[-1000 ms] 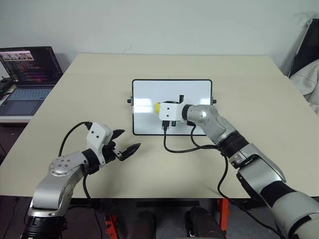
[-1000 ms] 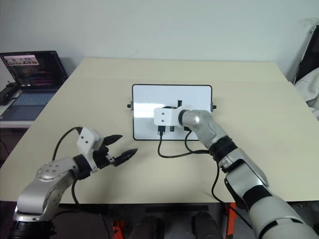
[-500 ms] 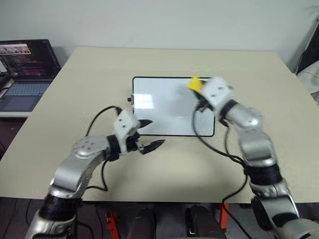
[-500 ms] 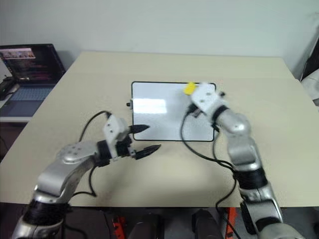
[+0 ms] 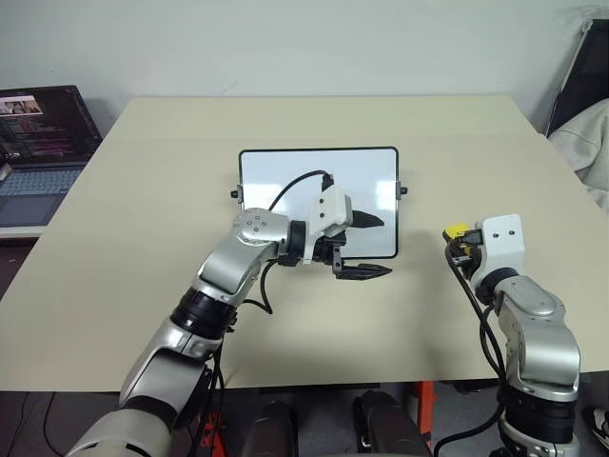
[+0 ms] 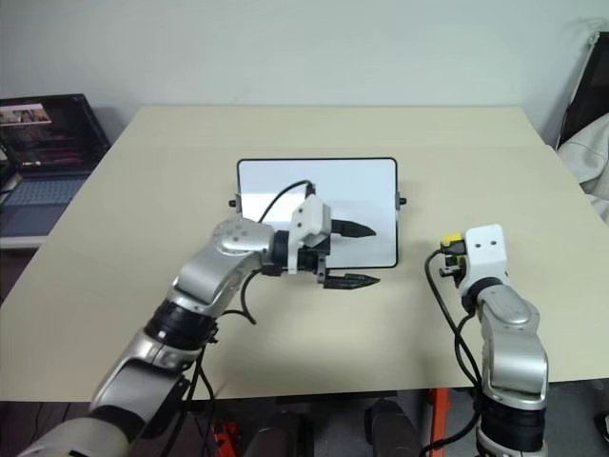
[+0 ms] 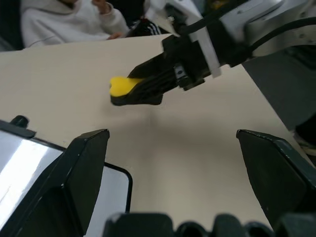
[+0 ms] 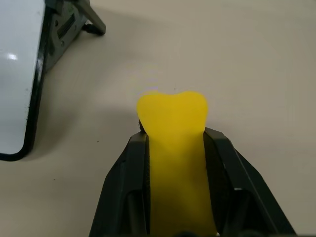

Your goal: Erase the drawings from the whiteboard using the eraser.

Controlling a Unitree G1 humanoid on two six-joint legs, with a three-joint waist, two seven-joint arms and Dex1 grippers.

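**Q:** What carries the objects, and what lies on it?

**A:** A broad beige rectangular desk (image 5: 143, 190) carries a glossy white rectangular whiteboard (image 5: 285, 176) with a thin black frame, rounded corners and a small black knob on each short side. No marker strokes can be made out on its visible surface. An open dark laptop (image 5: 38, 133) stands on a separate surface off the desk's left edge.

**Q:** How do the left arm's jaws stand?

**A:** The left gripper (image 5: 366, 246) has its jaws spread wide apart and holds nothing. One black finger lies over the whiteboard's near right portion; the other lies over bare desk just past the board's near edge. The jaws point toward the right gripper.

**Q:** And the right arm's jaws?

**A:** The right gripper (image 8: 175, 148) has its jaws closed on a small yellow block eraser (image 8: 173, 118) with a dark underside. The eraser protrudes beyond the fingertips, above bare desk, to the right of the whiteboard's right short side and apart from it.
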